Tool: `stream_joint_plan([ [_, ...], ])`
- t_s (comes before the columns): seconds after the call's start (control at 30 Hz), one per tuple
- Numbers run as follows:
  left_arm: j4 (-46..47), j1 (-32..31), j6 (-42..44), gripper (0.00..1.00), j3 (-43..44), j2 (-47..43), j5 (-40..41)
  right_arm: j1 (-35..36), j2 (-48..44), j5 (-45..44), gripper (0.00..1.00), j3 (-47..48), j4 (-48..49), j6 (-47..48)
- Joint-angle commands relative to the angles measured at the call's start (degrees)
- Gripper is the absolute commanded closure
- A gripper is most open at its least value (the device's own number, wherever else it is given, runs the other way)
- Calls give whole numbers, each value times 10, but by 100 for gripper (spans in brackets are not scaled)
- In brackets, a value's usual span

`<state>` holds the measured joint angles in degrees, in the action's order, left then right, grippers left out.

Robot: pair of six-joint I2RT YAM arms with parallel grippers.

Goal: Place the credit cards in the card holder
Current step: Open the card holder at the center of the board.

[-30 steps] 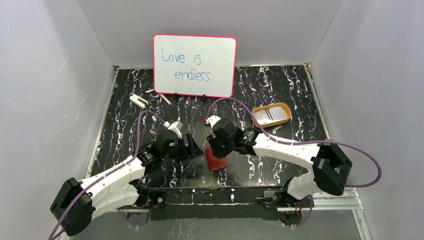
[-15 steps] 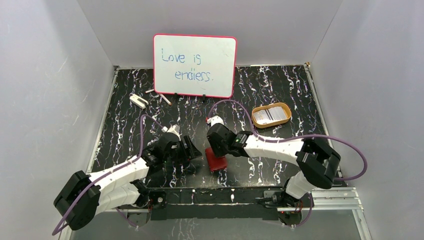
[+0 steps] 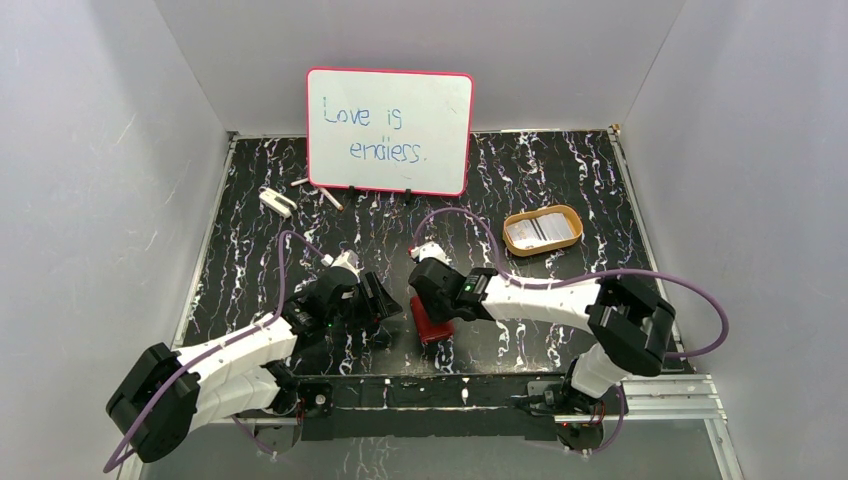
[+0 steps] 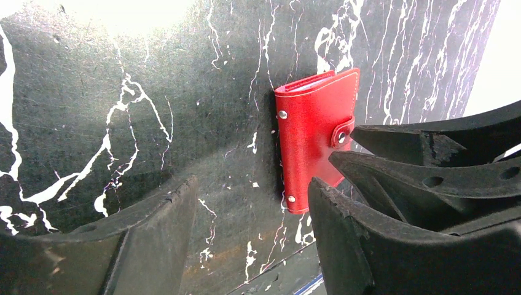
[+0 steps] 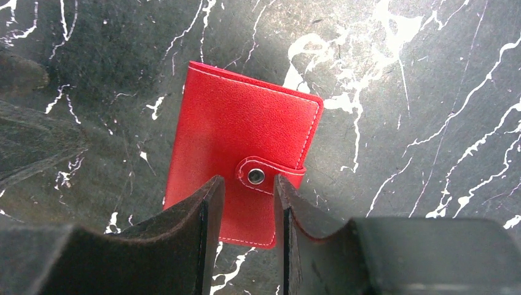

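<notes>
Right claw (image 5: 249, 180) is half-spread, fingers straddling the snap tab (image 5: 264, 169) of the card holder (image 5: 246, 129). Tips sit right at the leather; cannot tell if they press it, and nothing is visibly clamped. Card holder is directly below this claw, flat on the worktop (image 3: 600, 200), folded shut and snapped.

Left claw (image 4: 252, 187) is released and spread wide, only bare worktop between its fingers. Card holder lies just off its right finger, slightly ahead of the tip, and does not seem to touch it. Right claw's two fingers come in from the right in the left wrist view and meet the card holder at the tab side. A pale edge shows at the card holder's far end; cannot tell what it is.

Credit cards (image 3: 540, 232) sit in the orange-rimmed tray (image 3: 581, 230), well apart from both claws, behind and to the right of the right claw.

Versus a second ago:
- The right claw has come down and slightly left, closer onto the card holder, and its arm's elbow has swung in toward the centre.
- The left arm has shifted a little, with its claw in about the same spot.
- Card holder, tray and whiteboard (image 3: 390, 130) are unmoved.
</notes>
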<state>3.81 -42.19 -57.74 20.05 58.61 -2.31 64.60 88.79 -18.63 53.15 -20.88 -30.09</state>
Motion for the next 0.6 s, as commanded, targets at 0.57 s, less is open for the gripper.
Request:
stream_joint_plan([
  [0.57,-9,-2,-6,37,-9,-20,9,2,49,-25,67,34,-13,-12],
])
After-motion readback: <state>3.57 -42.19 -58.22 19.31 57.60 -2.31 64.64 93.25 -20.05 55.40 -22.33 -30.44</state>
